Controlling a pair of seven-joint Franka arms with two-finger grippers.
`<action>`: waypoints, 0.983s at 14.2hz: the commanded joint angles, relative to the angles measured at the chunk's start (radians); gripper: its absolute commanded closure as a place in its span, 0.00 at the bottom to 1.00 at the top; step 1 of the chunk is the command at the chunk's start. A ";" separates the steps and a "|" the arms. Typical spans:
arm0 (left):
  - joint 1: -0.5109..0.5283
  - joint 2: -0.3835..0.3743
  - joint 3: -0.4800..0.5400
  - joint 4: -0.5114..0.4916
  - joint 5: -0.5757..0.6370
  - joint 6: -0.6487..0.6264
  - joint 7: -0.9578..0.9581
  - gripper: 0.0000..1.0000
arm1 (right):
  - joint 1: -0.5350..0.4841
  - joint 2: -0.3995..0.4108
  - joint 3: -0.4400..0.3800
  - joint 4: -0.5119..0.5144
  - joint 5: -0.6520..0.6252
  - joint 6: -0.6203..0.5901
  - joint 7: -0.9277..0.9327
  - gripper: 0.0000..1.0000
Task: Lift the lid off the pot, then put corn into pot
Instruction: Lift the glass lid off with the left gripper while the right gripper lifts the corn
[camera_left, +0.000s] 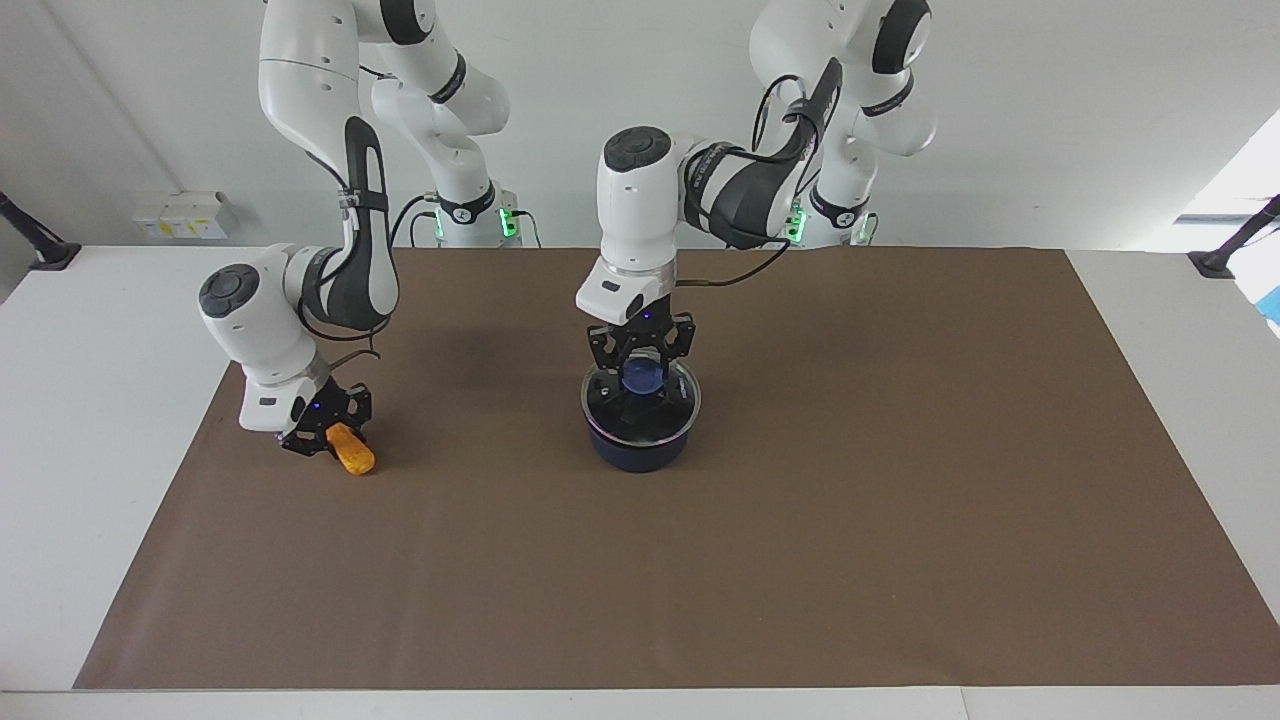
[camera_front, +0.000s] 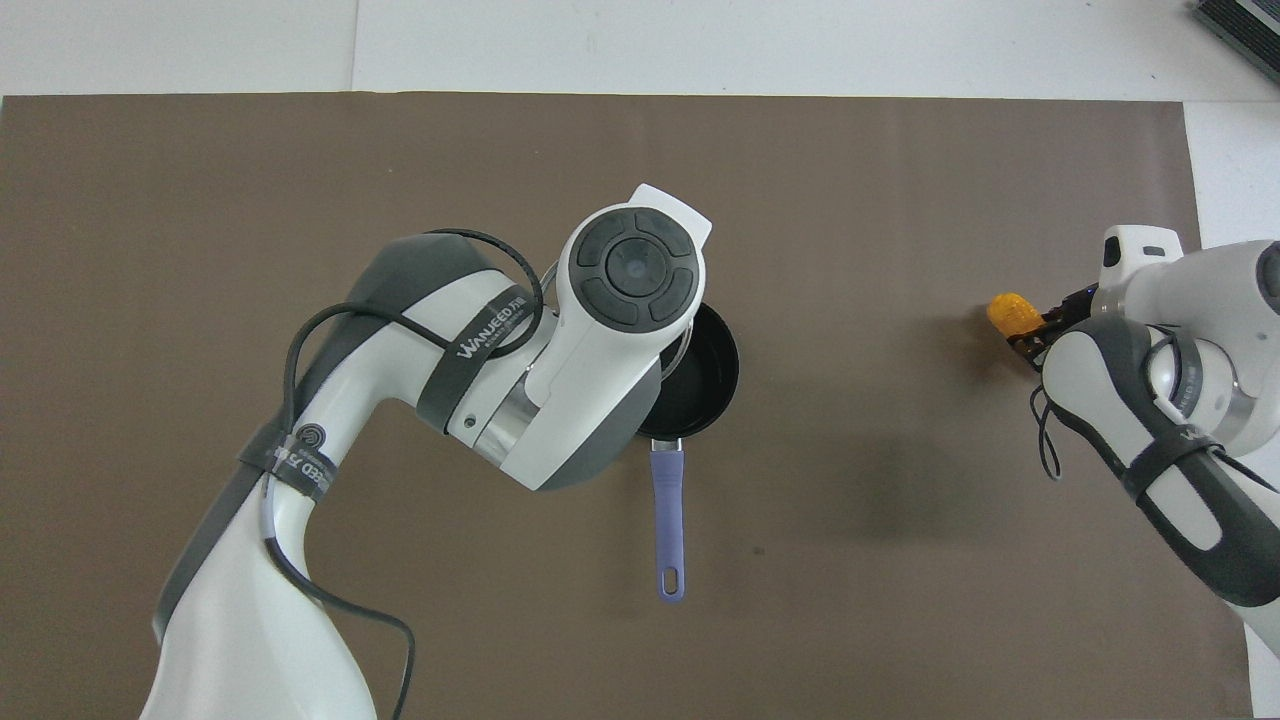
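The dark blue pot (camera_left: 640, 455) stands mid-mat, and its black inside (camera_front: 705, 375) and long blue handle (camera_front: 668, 510) show from overhead. The clear glass lid (camera_left: 622, 412) hangs slightly above the pot's rim. My left gripper (camera_left: 643, 368) is shut on the lid's blue knob (camera_left: 643, 380). In the overhead view the left wrist hides most of the lid. The orange-yellow corn (camera_left: 352, 457) (camera_front: 1010, 312) lies toward the right arm's end of the mat. My right gripper (camera_left: 322, 432) is shut on its upper end, and the cob slants down toward the mat.
A brown mat (camera_left: 800, 560) covers most of the white table (camera_left: 90, 400). Small white boxes (camera_left: 180, 215) sit by the wall at the right arm's end. A dark clamp (camera_left: 1225, 255) stands at the table's edge at the left arm's end.
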 joint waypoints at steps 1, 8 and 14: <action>0.073 -0.026 -0.010 -0.020 0.023 -0.025 0.039 1.00 | -0.001 -0.013 0.004 0.077 0.077 -0.037 0.048 1.00; 0.246 -0.054 -0.010 -0.129 0.021 -0.017 0.173 1.00 | 0.048 -0.087 0.021 0.227 0.064 -0.183 0.368 1.00; 0.423 -0.129 -0.010 -0.307 0.021 0.040 0.337 1.00 | 0.183 -0.091 0.017 0.306 -0.005 -0.294 0.655 1.00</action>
